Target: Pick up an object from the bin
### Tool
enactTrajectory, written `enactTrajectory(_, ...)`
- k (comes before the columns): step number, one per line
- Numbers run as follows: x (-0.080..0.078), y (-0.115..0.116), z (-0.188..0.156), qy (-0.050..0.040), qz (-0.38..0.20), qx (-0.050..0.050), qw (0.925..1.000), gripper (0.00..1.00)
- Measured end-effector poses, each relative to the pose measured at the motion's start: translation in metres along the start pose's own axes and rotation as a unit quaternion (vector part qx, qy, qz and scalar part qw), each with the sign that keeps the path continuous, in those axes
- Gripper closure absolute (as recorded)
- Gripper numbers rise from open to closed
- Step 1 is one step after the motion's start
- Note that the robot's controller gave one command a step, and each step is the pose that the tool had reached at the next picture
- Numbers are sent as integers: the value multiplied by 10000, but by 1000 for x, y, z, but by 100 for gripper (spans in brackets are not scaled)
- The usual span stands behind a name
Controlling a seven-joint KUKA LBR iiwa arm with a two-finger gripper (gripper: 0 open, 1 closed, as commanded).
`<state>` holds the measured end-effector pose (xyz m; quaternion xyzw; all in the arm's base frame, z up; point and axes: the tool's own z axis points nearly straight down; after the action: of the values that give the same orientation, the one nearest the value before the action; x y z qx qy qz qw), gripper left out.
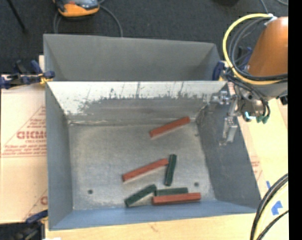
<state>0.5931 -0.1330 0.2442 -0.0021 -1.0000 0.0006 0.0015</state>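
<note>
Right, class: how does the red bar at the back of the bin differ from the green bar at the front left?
Colour: the red bar is reddish-brown, the green bar dark green. The red bar looks longer than the green bar. The red bar lies alone; the green bar lies among other bars. Both lie flat, slanting alike.

The right edge cuts off the arm (270,44) above the pincer (229,131).

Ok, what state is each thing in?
Two-finger gripper: open, empty.
Back red flat bar: lying loose.
Middle red bar: lying loose.
Front red bar: lying loose.
Middle dark green bar: lying loose.
Front-left dark green bar: lying loose.
Front dark green bar: lying loose.
</note>
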Motion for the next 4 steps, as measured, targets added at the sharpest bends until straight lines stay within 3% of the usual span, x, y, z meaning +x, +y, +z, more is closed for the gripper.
enactTrajectory(1,-1,1,-5,-41,-16,8,10000,0)
enactTrajectory(2,-16,34,61,-66,-123,11,9999,0)
enactTrajectory(3,-50,66,84,-34,417,-12,9991,0)
enactTrajectory(4,-59,64,110,-41,-1090,5,9940,0)
